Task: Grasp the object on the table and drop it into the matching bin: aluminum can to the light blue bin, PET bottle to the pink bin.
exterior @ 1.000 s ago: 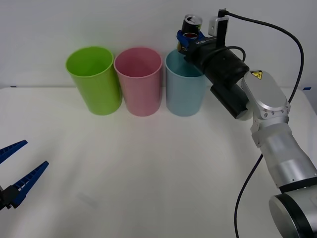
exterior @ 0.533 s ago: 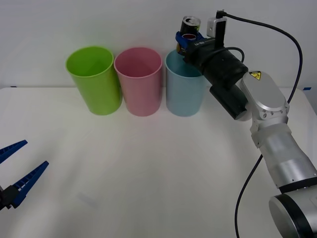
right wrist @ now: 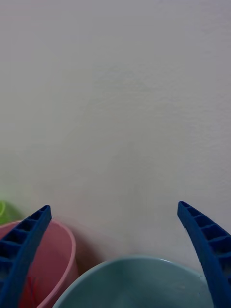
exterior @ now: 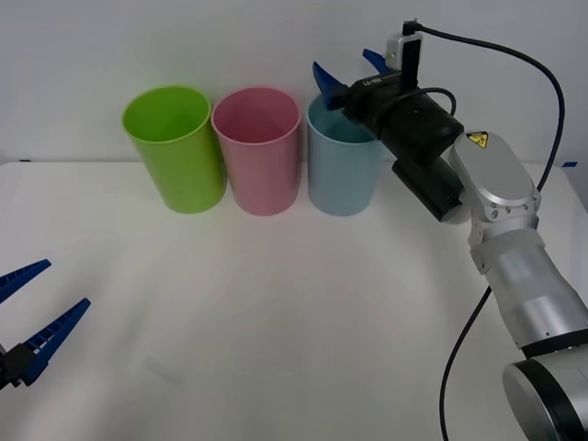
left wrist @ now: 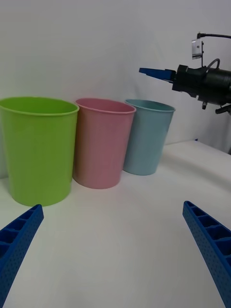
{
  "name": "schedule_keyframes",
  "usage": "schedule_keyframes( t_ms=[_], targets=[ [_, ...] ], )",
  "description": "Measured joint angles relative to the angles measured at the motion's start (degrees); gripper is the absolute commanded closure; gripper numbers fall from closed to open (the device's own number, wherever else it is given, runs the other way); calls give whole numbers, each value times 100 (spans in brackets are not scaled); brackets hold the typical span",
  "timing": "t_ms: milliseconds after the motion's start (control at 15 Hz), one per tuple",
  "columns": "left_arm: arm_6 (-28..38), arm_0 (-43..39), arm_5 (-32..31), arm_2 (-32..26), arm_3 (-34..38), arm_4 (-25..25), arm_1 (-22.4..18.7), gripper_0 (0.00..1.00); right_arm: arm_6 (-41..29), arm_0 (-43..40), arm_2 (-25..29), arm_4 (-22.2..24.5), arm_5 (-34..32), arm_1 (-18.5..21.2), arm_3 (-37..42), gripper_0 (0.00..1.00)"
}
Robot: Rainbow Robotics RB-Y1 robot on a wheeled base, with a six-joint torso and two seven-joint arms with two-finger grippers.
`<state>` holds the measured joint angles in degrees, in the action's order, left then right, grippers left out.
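Right gripper (exterior: 347,72) fingers spread, empty, over light blue bin (exterior: 343,170); drop looks done; left gripper (exterior: 28,312) idle, spread

Bright, even light; soft shadows

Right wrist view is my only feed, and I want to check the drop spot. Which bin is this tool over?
Observer: The front view puts the right tool above the far rim of the light blue bin, the bin farthest to the robot's right.
Operator: Are the bins upright?
Observer: Yes. The lime green bin, the pink bin and the light blue one stand upright in a row on the table.
Operator: Where is the other arm?
Observer: The left tool is open, raised over the near left edge of the table, far from the bins.
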<state>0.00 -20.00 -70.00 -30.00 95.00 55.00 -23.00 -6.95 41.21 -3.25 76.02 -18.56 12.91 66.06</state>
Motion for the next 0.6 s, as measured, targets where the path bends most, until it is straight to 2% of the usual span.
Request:
schedule_keyframes(
  t_ms=[133,600],
  targets=[
    [0,0,0,0,0,0,0,0,-9,-94,4,-13,-76,65,129,0],
    [0,0,0,0,0,0,0,0,-168,-1165,-230,-80,-94,557,1506,0]
  ],
)
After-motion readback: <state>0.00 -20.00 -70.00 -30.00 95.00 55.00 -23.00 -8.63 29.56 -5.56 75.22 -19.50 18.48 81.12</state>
